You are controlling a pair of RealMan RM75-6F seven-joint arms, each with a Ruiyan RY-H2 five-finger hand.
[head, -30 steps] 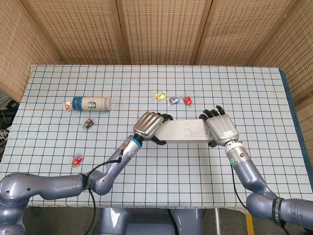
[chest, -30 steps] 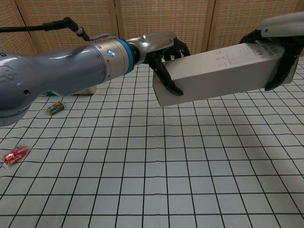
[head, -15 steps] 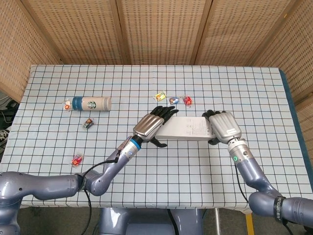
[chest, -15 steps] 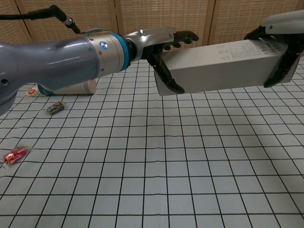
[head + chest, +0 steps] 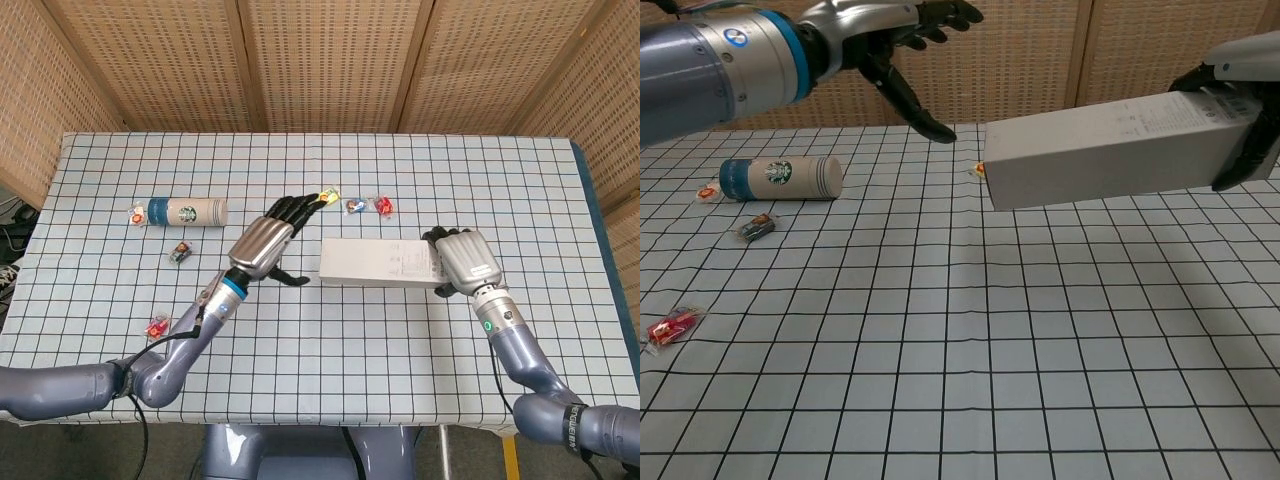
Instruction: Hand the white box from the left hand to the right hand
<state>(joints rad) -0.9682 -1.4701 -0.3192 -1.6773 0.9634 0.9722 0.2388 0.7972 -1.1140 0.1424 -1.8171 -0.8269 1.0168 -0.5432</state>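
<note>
Long white rectangular cardboard box [image 5: 378,263] held aloft above the checked-cloth desk [image 5: 420,340], gripped at one end by the right robot hand [image 5: 462,261]. Left robot hand [image 5: 262,243] released, fingers spread, clear of the box's free end. Judged: handover step effectively done. Next move calls for a steady right grip while the left clears.
</note>
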